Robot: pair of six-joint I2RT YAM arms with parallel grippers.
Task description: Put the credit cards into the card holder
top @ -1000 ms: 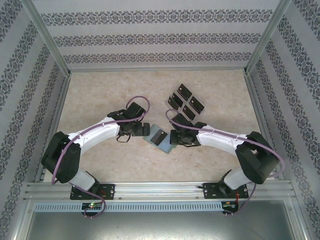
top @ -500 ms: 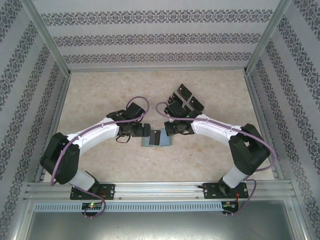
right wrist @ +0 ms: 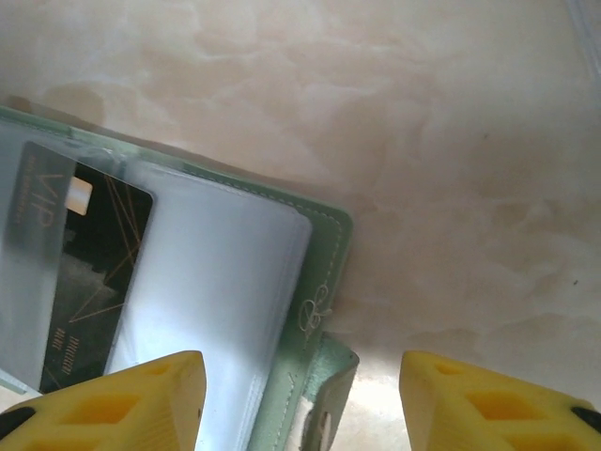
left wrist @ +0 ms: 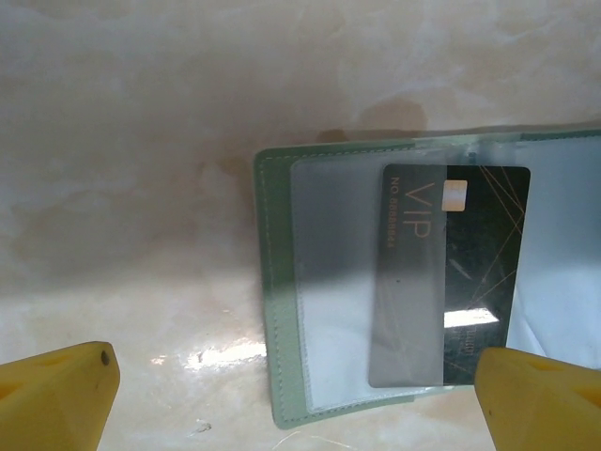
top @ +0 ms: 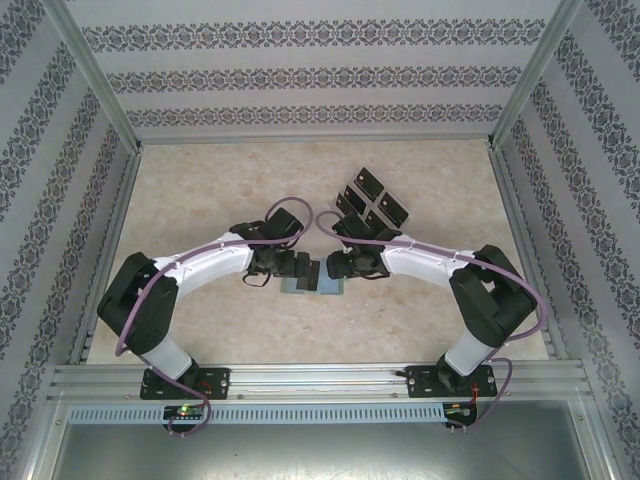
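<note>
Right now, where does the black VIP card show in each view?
Top external: VIP card at the table's centre, lying on the open card holder.
Left wrist: VIP card right of centre, chip end up.
Right wrist: VIP card at the left edge.
Shared landmark: the card holder's green stitched border.

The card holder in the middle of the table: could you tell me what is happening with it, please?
The card holder lies open on the table between the two arms. One black card lies in it, partly under a clear sleeve. The left gripper and right gripper hover over it from either side, both open and holding nothing. More cards lie farther back, not yet loaded.
</note>
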